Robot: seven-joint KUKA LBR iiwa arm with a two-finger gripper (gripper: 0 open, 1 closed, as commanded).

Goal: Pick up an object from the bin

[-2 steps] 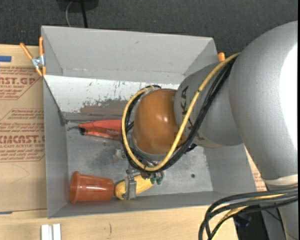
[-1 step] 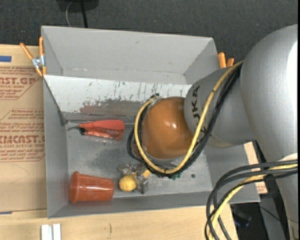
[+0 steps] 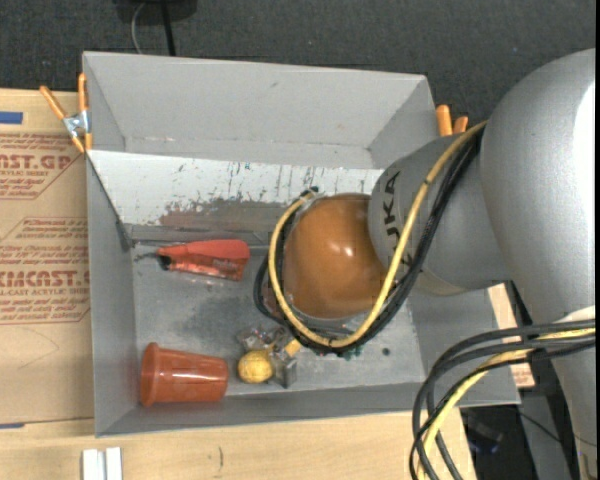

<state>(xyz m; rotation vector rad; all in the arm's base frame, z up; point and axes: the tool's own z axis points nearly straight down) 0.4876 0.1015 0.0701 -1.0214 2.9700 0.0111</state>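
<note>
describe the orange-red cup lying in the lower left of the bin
The cup is orange-red all over and looks like smooth plastic, with a slight sheen along its side. It is tapered and lies on its side on the floor of the bin, near the front left corner. Its wider end points toward the left wall and its narrower end points right, toward a small yellow ball. A narrow gap seems to separate the two. Nothing rests on the cup, and it looks whole and undented.
</note>
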